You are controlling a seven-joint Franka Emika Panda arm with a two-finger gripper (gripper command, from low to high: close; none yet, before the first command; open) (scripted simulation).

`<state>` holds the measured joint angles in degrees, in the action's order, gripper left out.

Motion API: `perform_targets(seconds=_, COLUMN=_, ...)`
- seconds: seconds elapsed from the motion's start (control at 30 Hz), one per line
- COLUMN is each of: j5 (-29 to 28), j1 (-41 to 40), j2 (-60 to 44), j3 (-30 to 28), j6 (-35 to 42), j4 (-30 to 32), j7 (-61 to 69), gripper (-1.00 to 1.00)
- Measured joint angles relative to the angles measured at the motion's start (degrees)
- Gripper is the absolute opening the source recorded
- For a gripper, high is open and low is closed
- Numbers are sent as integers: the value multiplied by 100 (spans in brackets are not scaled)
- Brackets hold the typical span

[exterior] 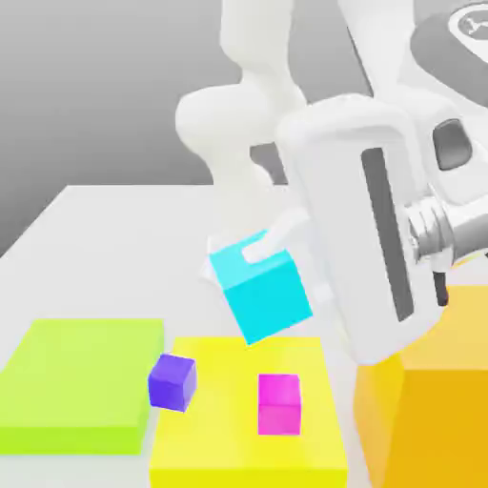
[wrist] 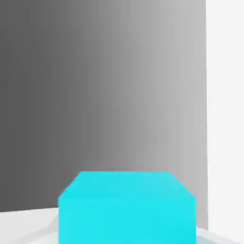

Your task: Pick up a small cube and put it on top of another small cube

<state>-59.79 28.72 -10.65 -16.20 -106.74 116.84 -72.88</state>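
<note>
White tabletop (exterior: 114, 238) carries coloured pads. Gripper (exterior: 250, 255) fingers clamp the tilted cyan cube (exterior: 265, 295) above the yellow pad (exterior: 219, 448).

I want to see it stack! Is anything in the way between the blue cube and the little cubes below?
Nothing visible. The gripper holds the cyan cube tilted in the air, with open space down to the purple cube and magenta cube.

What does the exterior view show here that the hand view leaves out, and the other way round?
Exterior view alone: the purple cube and magenta cube low on the yellow block, a lime block, an orange block, and the tilted cyan cube held above them in the hand. Hand view alone: a close-up of the cube. Both share the cyan cube.
</note>
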Motion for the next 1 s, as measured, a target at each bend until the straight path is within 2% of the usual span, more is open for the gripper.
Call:
perform_targets(seconds=0.3, j5=2626, j1=-569, j2=574, j3=-17, j6=-1430, j4=1088, j7=1925, gripper=-100)
perform_targets(seconds=0.57, j5=4710, j1=-762, j2=1245, j3=-130, j6=-2418, j4=2028, j7=3540, gripper=-100)
perform_targets(seconds=0.73, j5=5646, j1=-626, j2=1635, j3=-178, j6=-2993, j4=2585, j7=4346, gripper=-100)
perform_targets(seconds=0.87, j5=6039, j1=-550, j2=1007, j3=-156, j6=-3876, j4=2819, j7=4690, gripper=-100)
perform_targets(seconds=0.9, j5=6112, j1=-557, j2=871, j3=-138, j6=-4040, j4=2852, j7=4745, gripper=100)
perform_targets(seconds=1.0, j5=6112, j1=-556, j2=871, j3=-138, j6=-4040, j4=2852, j7=4745, gripper=100)
